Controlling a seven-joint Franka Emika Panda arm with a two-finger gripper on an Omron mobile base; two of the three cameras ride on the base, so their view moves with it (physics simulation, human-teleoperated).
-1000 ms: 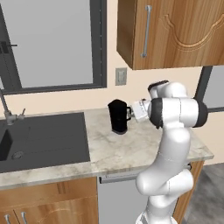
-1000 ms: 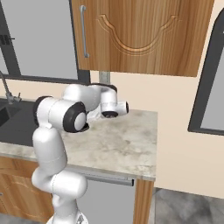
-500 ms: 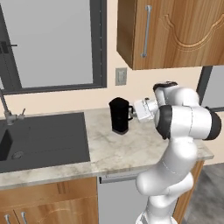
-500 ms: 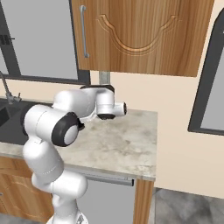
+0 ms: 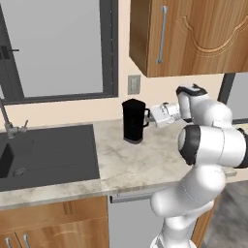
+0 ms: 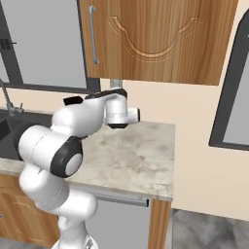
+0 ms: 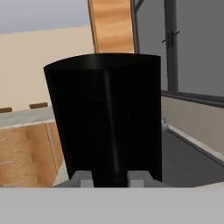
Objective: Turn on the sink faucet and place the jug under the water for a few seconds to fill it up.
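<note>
The arm has swung round over the last second: the elbow that stood high beside the jug [image 5: 133, 121] has dropped low and forward, while the pincer [image 5: 148, 117] stays level at the jug's side handle. In the left base view the jug sits higher than before, upright just above the bench [image 5: 145, 164] near its back edge, just right of the sink [image 5: 48, 155]. So it has been lifted a little, as far as I can tell; its foot looks to be just clear of the marble.

The pincer reads as clamped on the jug's loop handle: in the hand view the two light grey tips stand close together at the bottom with the handle's vertical strip between them, and the black wall of the jug fills the space just beyond.

For the task, my read is that the grasp is made and the carry is next. The sink faucet [image 5: 7, 118] stands at the back left of the sink, well apart from the jug, and I see no blue stream under its spout, so the water may not be running.

The jug itself: matte black, cylindrical, slightly wider at the rim, with a small lip at the top and a faint highlight down its side. It stands straight, not tilted. Whether anything is inside, I cannot tell.
</note>
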